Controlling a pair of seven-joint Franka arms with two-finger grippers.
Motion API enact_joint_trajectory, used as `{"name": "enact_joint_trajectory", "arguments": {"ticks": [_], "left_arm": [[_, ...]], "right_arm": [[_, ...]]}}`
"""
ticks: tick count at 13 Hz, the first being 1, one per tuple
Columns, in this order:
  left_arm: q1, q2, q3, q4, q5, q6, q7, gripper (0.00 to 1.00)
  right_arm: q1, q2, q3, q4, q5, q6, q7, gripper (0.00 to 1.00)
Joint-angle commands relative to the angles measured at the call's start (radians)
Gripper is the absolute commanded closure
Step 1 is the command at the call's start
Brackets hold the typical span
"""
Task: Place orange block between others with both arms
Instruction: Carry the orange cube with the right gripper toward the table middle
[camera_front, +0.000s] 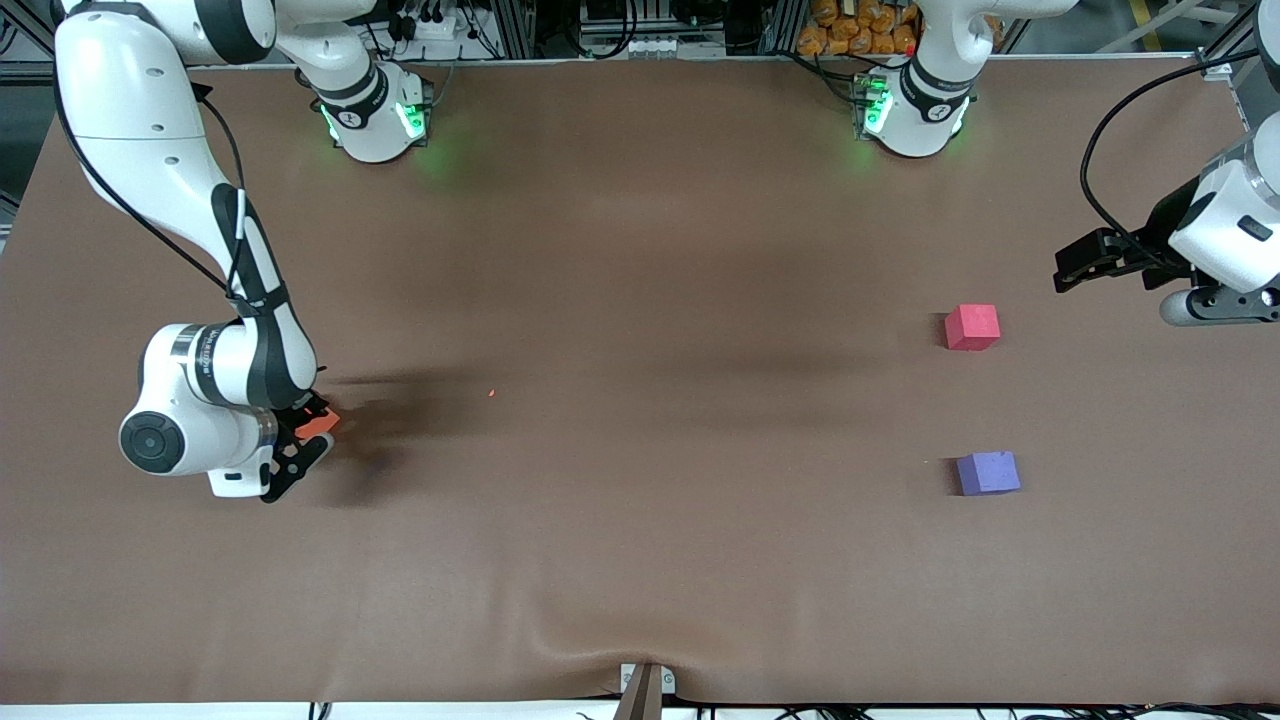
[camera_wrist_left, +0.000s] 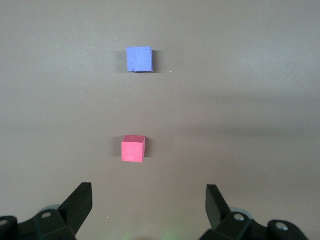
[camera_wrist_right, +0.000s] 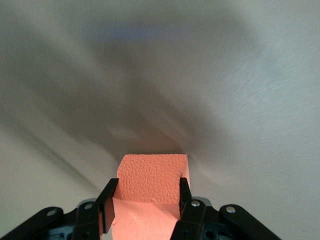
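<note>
The orange block (camera_front: 318, 423) is at the right arm's end of the table, a little above the brown cloth. My right gripper (camera_front: 305, 440) is shut on it. In the right wrist view the orange block (camera_wrist_right: 150, 182) fills the gap between the two black fingers of the right gripper (camera_wrist_right: 146, 192). The others lie at the left arm's end: a pinkish-red cube (camera_front: 971, 327) and, nearer the front camera, a purple-blue cube (camera_front: 988, 473). My left gripper (camera_front: 1075, 265) waits open in the air off to the side of the pinkish-red cube. Its wrist view shows both cubes (camera_wrist_left: 133, 149) (camera_wrist_left: 139, 59) ahead of the left gripper (camera_wrist_left: 149, 200).
A brown cloth (camera_front: 640, 250) covers the whole table. It wrinkles near the front edge at a small metal bracket (camera_front: 645, 685). A tiny orange speck (camera_front: 491, 393) lies on the cloth between the orange block and the middle of the table.
</note>
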Motion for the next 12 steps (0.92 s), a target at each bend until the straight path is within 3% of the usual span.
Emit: {"name": "enact_joint_trajectory", "arguments": {"ticks": [1,3,7,10,12], "left_arm": [[0.006,-0.027,-0.004,-0.008,-0.003,0.0,0.007,0.0],[0.007,-0.025,-0.003,0.0,-0.005,0.005,0.014,0.0],[0.007,-0.011,-0.001,-0.014,-0.003,0.01,0.014,0.0],[0.004,-0.011,-0.003,-0.037,-0.003,0.011,0.014,0.0],[0.003,-0.008,-0.004,-0.048,-0.002,0.023,0.014,0.0]], "right_arm": [[0.081,-0.089,-0.001,-0.004,0.045,0.005,0.154,0.59],[0.198,-0.117,-0.001,-0.002,0.111,-0.009,0.361,0.59],[0.397,-0.116,-0.003,0.004,0.422,-0.004,0.789,0.59],[0.534,-0.076,-0.003,0.03,0.534,0.028,1.058,0.59],[0.621,-0.03,-0.003,0.045,0.622,0.119,1.165,0.59]]}}
